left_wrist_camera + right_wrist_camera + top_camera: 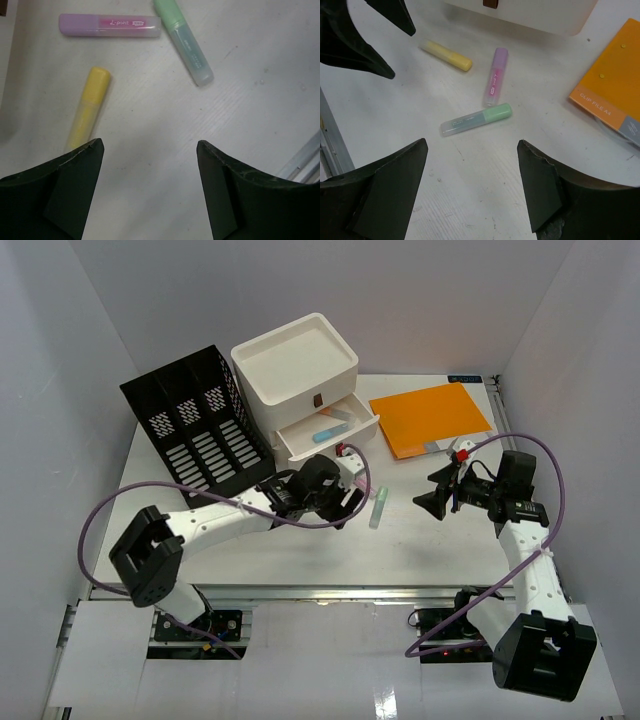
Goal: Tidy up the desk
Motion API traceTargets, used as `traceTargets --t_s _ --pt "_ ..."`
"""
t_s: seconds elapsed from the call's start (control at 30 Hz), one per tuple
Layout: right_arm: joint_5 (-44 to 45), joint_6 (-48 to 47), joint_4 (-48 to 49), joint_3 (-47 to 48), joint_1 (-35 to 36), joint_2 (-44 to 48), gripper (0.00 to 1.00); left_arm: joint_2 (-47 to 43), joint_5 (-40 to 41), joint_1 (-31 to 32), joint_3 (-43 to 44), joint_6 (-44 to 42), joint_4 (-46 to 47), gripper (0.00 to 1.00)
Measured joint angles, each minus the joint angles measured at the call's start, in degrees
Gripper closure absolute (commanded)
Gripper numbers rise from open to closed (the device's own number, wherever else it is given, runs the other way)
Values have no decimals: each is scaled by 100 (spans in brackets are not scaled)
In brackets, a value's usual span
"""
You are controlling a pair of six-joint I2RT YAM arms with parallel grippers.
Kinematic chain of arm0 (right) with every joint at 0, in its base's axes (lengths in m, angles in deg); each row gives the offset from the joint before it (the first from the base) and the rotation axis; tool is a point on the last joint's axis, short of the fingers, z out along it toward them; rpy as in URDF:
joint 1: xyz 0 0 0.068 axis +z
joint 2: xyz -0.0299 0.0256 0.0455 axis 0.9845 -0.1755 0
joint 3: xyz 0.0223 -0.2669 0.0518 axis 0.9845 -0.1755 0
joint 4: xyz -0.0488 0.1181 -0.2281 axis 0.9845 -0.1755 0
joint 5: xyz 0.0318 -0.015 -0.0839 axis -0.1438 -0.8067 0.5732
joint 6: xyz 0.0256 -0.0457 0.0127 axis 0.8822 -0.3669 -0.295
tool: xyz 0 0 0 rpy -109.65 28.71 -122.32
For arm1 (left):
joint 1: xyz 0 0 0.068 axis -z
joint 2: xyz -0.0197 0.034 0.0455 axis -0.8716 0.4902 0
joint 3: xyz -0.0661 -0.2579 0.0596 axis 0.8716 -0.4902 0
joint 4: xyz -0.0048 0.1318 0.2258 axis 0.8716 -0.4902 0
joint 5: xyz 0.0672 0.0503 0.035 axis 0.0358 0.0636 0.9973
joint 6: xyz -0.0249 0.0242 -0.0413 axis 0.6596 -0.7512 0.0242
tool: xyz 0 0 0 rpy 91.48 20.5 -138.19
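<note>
The desk [420,540] is a white tabletop with three highlighters lying near its middle. In the left wrist view a purple highlighter [110,25], a green highlighter [182,40] and a yellow highlighter [90,105] lie just ahead of my open left gripper [150,150], which holds nothing. The yellow one is nearest its left finger. My right gripper [472,155] is open and empty too, facing the same three: yellow [446,54], purple [495,76], green [476,119]. From above, the left gripper [358,495] and right gripper [432,490] flank the green highlighter [377,510].
A white two-drawer box [300,370] stands at the back, its lower drawer [330,430] pulled out with a blue highlighter [328,432] inside. A black file rack [195,420] stands to its left. An orange clip file [430,417] lies at the back right. A metal rail [330,590] runs along the front edge.
</note>
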Motion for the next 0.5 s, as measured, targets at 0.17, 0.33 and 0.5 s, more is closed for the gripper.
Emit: traceTargets --t_s 0.17,0.33,0.5 --pt "9 32 21 0 -4 -24 21 903 489 0 593 -313 -305 21" --pt "15 44 21 2 -8 -56 21 1624 997 0 991 -593 -539 23" --pt "15 42 21 2 -9 -73 21 2250 1363 -10 1296 -775 -669 24"
